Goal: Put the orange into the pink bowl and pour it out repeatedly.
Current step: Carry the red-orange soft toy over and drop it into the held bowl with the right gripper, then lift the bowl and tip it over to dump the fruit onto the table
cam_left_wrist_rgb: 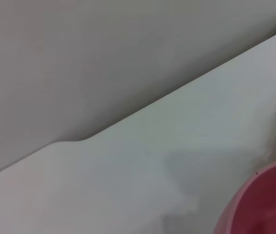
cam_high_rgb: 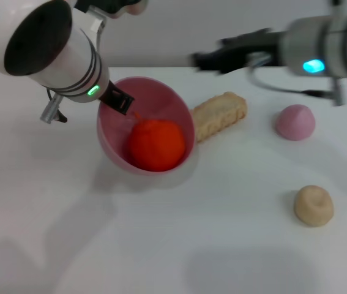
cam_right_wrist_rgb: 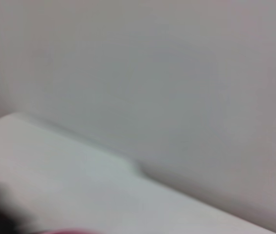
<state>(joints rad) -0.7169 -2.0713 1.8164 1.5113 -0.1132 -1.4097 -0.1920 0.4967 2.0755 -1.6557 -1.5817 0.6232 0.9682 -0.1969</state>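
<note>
- Tool on my left arm (cam_high_rgb: 117, 98) grips the pink bowl (cam_high_rgb: 179, 116) by its far-left rim, one dark finger (cam_high_rgb: 119, 100) reaching inside the rim.
- I hold the bowl tilted, its opening turned toward the camera and slightly to my right, its lower edge close to the white bench (cam_high_rgb: 161, 245).
- Inside the bowl, the orange (cam_high_rgb: 156, 144) rests against the lower wall, down by the lip.
- My left wrist view shows only a curved piece of the bowl's rim at the corner, with the bench behind it.
- Just beside the bowl on my right lies a tan bread-like piece (cam_high_rgb: 220, 114), touching or nearly touching the rim.
- Farther right sit a small pink dome (cam_high_rgb: 295, 122) and, nearer me, a small tan lump (cam_high_rgb: 313, 205), well apart from the bowl.
- My right tool (cam_high_rgb: 213, 58) hovers above the far side of the bench behind the bread; whether it is open or clenched I cannot tell.
</note>
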